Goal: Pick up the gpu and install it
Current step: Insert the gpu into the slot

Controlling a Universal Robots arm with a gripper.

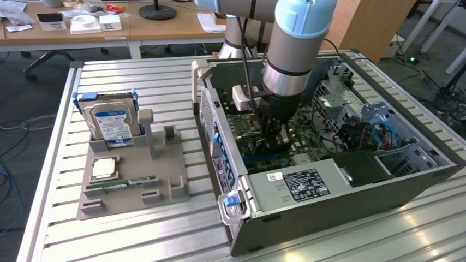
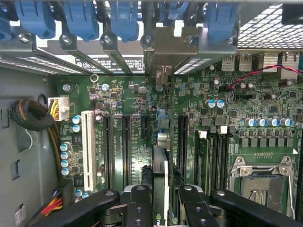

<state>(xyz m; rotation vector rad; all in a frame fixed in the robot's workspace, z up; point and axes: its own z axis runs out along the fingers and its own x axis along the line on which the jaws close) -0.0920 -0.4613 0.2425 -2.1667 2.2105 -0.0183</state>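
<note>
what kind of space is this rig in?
Likely a robotics lab or office workshop: an open grey desktop computer case sits on a slotted aluminium table, with wooden desks behind, plus a grey fixture tray of parts.

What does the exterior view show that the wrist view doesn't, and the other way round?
Exterior view: the silver hard drive upright in the grey holder, the green RAM stick lying flat there, and the slatted table.
Wrist view: the white slot.
Both: the gripper shut on the gpu, held edge-on over the motherboard inside the computer case.
</note>
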